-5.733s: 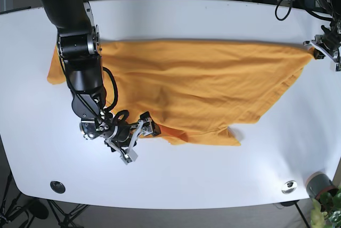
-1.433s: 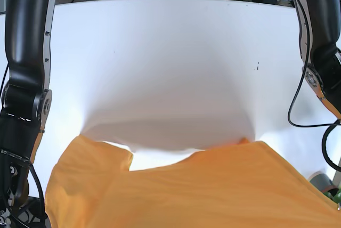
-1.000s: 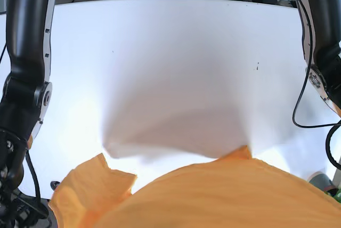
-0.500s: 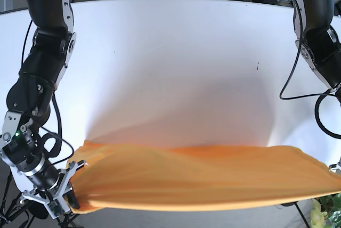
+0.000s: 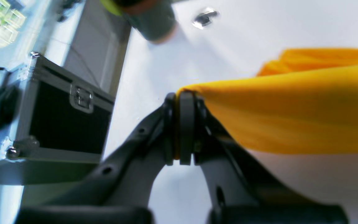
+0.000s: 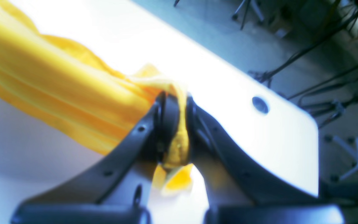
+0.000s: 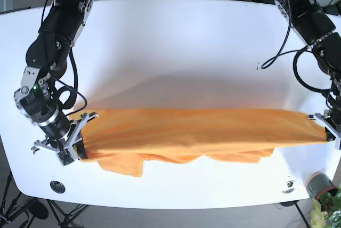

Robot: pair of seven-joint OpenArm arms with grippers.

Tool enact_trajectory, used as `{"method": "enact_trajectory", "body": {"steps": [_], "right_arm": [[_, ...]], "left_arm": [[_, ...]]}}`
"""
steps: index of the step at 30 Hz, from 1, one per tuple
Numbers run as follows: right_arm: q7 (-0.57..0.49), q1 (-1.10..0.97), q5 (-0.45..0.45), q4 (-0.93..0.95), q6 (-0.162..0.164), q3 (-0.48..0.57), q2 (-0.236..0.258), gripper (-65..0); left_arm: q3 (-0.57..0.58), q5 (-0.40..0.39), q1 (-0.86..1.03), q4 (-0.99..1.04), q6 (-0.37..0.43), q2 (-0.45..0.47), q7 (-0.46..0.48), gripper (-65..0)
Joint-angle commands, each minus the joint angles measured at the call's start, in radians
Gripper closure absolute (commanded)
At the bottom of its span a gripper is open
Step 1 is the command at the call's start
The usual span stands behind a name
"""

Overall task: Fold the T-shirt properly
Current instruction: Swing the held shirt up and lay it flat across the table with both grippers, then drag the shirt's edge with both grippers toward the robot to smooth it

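Note:
The orange T-shirt [image 7: 197, 135] stretches as a long band across the front half of the white table [image 7: 176, 52], with a loose flap drooping at its lower left. My right gripper [image 7: 79, 144] is shut on the shirt's left end; the right wrist view shows the cloth [image 6: 73, 90] bunched between the black fingers [image 6: 166, 124]. My left gripper [image 7: 325, 127] is shut on the shirt's right end. In the left wrist view the fabric [image 5: 291, 109] runs off to the right from the closed pads [image 5: 185, 127].
A round grommet hole [image 7: 57, 187] sits at the table's front left and a metal one [image 7: 288, 187] at the front right. A plant pot [image 7: 319, 185] stands off the front right corner. A black flight case [image 5: 57, 118] stands beside the table.
The shirt, earlier spread flat and then lifted close to the camera, now hangs lower and farther back as a taut band. Both arms have moved away from the front edge.

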State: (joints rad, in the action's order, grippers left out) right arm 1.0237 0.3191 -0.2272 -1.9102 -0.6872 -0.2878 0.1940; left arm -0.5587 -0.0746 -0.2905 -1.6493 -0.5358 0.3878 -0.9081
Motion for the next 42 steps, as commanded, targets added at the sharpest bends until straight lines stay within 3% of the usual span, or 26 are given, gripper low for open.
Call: {"method": "enact_trajectory", "body": {"steps": [1, 6, 11, 16, 32, 42], "right_arm": [[-0.024, -0.016, -0.002, -0.045, 0.004, -0.027, 0.011, 0.0], [-0.024, -0.119, -0.007, -0.061, 0.004, -0.038, -0.006, 0.0], [-0.024, -0.209, -0.085, -0.068, 0.004, -0.127, -0.017, 0.0], [-0.024, -0.300, -0.127, -0.070, 0.013, -0.129, -0.017, 0.0], [-0.030, -0.458, -0.128, -0.067, 0.010, -0.167, -0.037, 0.0], [-0.026, -0.562, -0.128, -0.065, 0.004, -0.213, -0.055, 0.0]], "left_arm": [[-0.036, 0.011, 0.021, -0.045, -0.020, 0.001, 0.017, 0.0], [-0.045, 0.012, 0.119, -0.064, -0.033, -0.031, 0.017, 0.0], [-0.093, 0.009, 0.221, -0.090, -0.034, -0.060, 0.020, 0.0], [-0.108, 0.009, 0.285, -0.090, -0.034, -0.060, 0.020, 0.0], [-0.203, 0.011, 0.480, -0.085, -0.126, -0.102, 0.022, 0.0], [-0.205, 0.011, 0.600, -0.084, -0.131, -0.103, 0.024, 0.0]]}}
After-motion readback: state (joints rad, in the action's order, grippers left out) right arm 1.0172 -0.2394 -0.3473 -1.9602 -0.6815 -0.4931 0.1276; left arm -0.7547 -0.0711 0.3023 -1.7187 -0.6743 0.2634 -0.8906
